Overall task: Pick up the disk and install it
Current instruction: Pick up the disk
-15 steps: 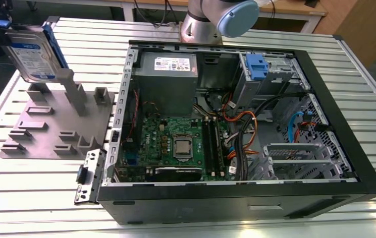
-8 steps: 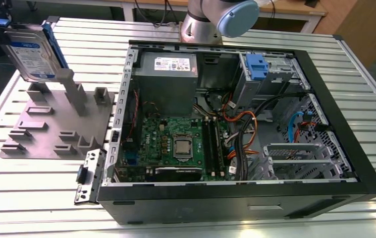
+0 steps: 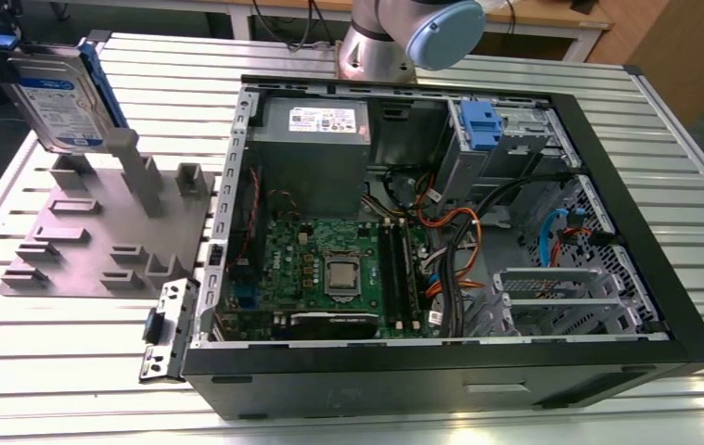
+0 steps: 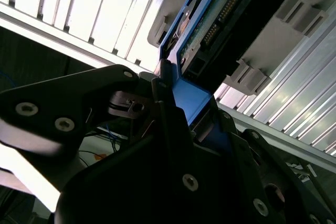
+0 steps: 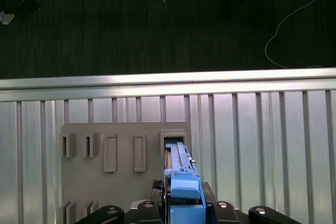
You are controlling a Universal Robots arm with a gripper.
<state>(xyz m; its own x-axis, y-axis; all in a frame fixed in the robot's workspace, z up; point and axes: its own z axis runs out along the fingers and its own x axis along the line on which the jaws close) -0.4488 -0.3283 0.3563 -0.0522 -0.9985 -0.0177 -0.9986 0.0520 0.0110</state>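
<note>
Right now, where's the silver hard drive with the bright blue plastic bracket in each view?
Exterior view: the silver hard drive stands upright at the exterior view's upper left, above the grey slotted holder plate.
Second wrist view: its blue edge sits in the black end effector, plate behind.
First wrist view: edge-on, over the plate.
Shared landmark: that plate.

The exterior view looks down from high up over the slatted bench, with the open computer case central, the arm base at 12 o'clock and the grey fixture plate at 9 o'clock. The first wrist view faces straight down on that plate. The second wrist view sits hard against the disk. All three share plate, disk and bench.
</note>
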